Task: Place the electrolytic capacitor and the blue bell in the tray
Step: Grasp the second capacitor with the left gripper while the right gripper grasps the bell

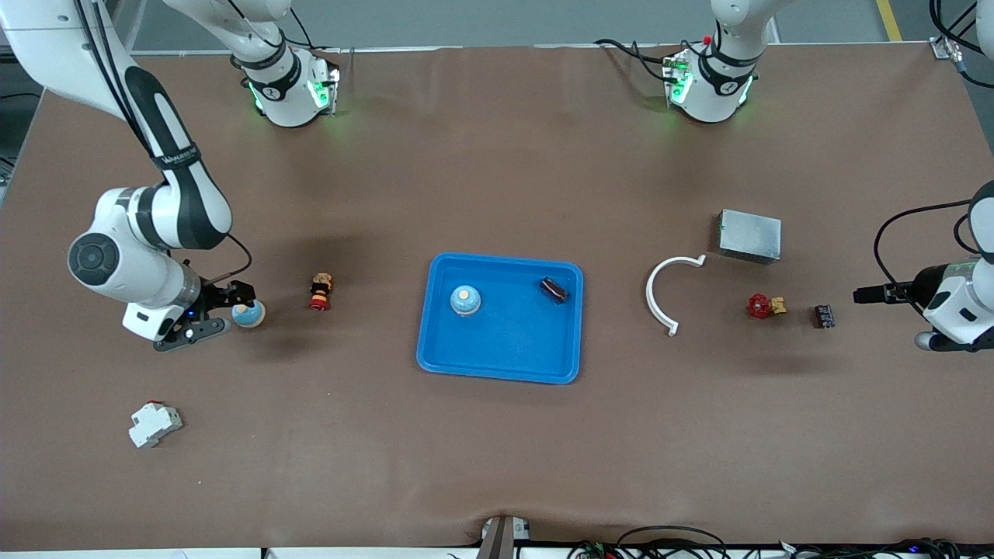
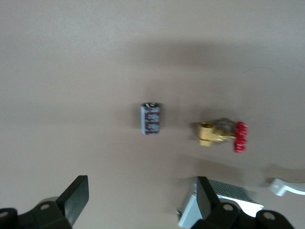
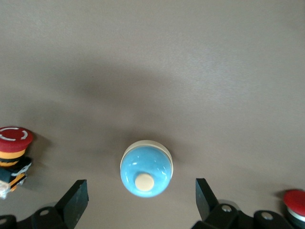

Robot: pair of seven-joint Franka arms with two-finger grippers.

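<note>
Two bells show in the scene. One blue bell sits in the tray, toward the right arm's end of it, and a dark capacitor lies in the tray's corner toward the left arm and farther from the front camera. The tray rests mid-desk.

A second bell stands on the desk toward the right arm's end. The right tool hangs over it with fingers spread wide on either side, not touching it; the right wrist view shows the bell centred between them. A red-capped push button lies between this bell and the tray. A white breaker lies nearer the front camera.

Toward the left arm's end, a second capacitor lies on the desk, just beside a brass valve with a red handle. The left tool is over the desk near that capacitor, fingers spread, holding nothing; its wrist view shows the capacitor and valve ahead. A white curved clip lies between valve and tray, and a grey box sits farther from the front camera than the valve.
</note>
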